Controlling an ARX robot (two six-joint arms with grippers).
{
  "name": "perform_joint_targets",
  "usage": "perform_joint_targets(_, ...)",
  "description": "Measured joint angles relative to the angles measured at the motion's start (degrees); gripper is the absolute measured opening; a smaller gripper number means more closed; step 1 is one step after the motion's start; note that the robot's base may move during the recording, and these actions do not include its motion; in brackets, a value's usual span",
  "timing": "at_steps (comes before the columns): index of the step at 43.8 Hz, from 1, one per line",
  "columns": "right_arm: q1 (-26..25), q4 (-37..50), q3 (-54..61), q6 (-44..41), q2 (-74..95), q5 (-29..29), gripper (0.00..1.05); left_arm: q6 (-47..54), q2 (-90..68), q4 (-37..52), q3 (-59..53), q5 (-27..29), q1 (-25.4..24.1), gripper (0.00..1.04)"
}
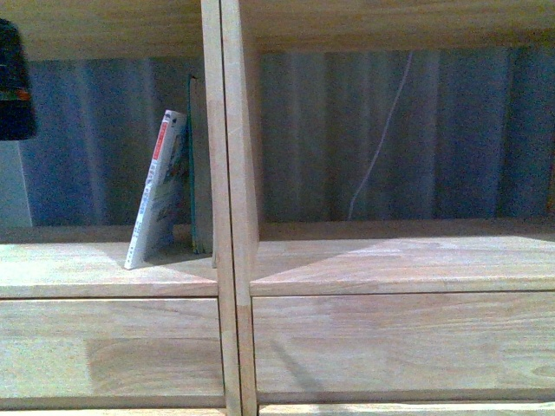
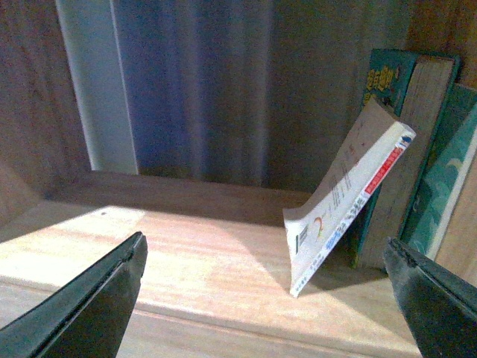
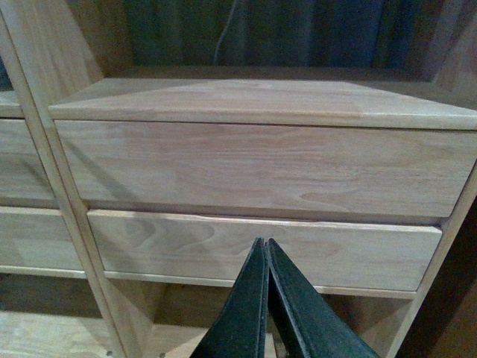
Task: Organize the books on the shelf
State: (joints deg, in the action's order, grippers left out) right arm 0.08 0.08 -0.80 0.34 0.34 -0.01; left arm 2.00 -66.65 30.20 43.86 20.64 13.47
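Note:
In the left compartment of the light-wood shelf a thin white paperback with a red-marked spine leans to the right against a dark teal book that stands upright by the divider. The left wrist view shows the white paperback tilted against the teal book, with more teal covers behind. My left gripper is open in front of the compartment, its fingers wide on either side and the paperback just beyond. My right gripper is shut, empty, facing a drawer front.
The right compartment holds nothing; a thin white cable hangs behind its open back. Drawer fronts lie below both compartments. A dark object shows at the far left edge. A lower open compartment sits beneath the drawers.

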Motion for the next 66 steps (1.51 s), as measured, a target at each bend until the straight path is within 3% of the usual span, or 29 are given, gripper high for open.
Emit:
perform_joint_targets(9, 0.0, 0.0, 0.0, 0.0, 0.0, 0.0, 0.03, -1.2, 26.6, -11.91, -13.51, 8.0, 5.09, 0.97)
perform_joint_targets(13, 0.0, 0.0, 0.0, 0.0, 0.0, -0.02, 0.03, -1.51, 36.85, -24.61, -16.0, -0.37, 4.9, 0.82)
perform_joint_targets(17, 0.0, 0.0, 0.0, 0.0, 0.0, 0.0, 0.03, -1.51, 45.81, -31.91, -21.73, -1.49, 5.57, 0.7)
perform_joint_targets(27, 0.0, 0.0, 0.0, 0.0, 0.0, -0.02, 0.03, -1.68, 56.89, -31.69, -33.35, -6.01, 1.7, 0.38)
perform_joint_targets(34, 0.0, 0.0, 0.0, 0.0, 0.0, -0.02, 0.03, -1.68, 59.8, -31.26, -36.17, -11.21, -3.63, 0.04)
perform_joint_targets(38, 0.0, 0.0, 0.0, 0.0, 0.0, -0.07, 0.03, -1.86, 61.07, -31.28, -37.24, -18.95, -9.68, 0.03)
perform_joint_targets(42, 0.0, 0.0, 0.0, 0.0, -0.02, 0.04, 0.03, -1.88, 61.7, -31.26, -37.99, -19.74, -12.74, 0.03)
perform_joint_targets(66, 0.0, 0.0, 0.0, 0.0, -0.02, 0.02, 0.03, -1.88, 64.89, -30.51, -41.66, -20.52, -13.18, 0.03)
